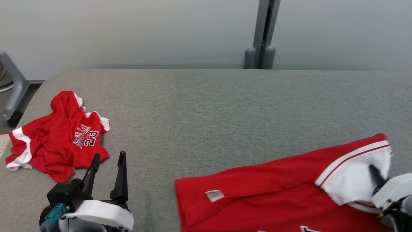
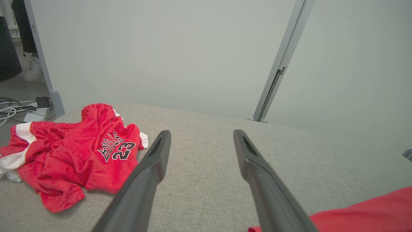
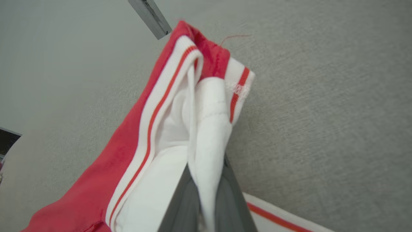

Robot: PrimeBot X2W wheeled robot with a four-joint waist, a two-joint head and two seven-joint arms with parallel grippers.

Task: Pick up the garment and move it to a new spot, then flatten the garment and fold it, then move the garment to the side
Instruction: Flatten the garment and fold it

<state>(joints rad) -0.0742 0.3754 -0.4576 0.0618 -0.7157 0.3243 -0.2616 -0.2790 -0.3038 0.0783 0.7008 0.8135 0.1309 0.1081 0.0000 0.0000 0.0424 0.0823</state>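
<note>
The garment (image 1: 257, 183) is a large red piece with white, red-striped trim, spread over the lower right of the grey table (image 1: 206, 106). My right gripper (image 1: 373, 172) is shut on its white trimmed corner, and the pinched fold rises between the two dark fingers (image 3: 180, 203). The same cloth (image 3: 135, 154) hangs to the left of them. My left gripper (image 1: 109, 156) stands open and empty at the lower left, above bare table. A red edge of the garment (image 2: 370, 212) lies to the right of the left gripper (image 2: 202, 133).
A second red jersey (image 1: 64, 138), crumpled and printed "23", lies at the table's left end, just beyond the left fingers (image 2: 151, 167). A grey post (image 1: 264, 32) stands behind the table against the wall. Cables (image 2: 13, 109) and a person's shoe (image 2: 32, 69) are on the floor.
</note>
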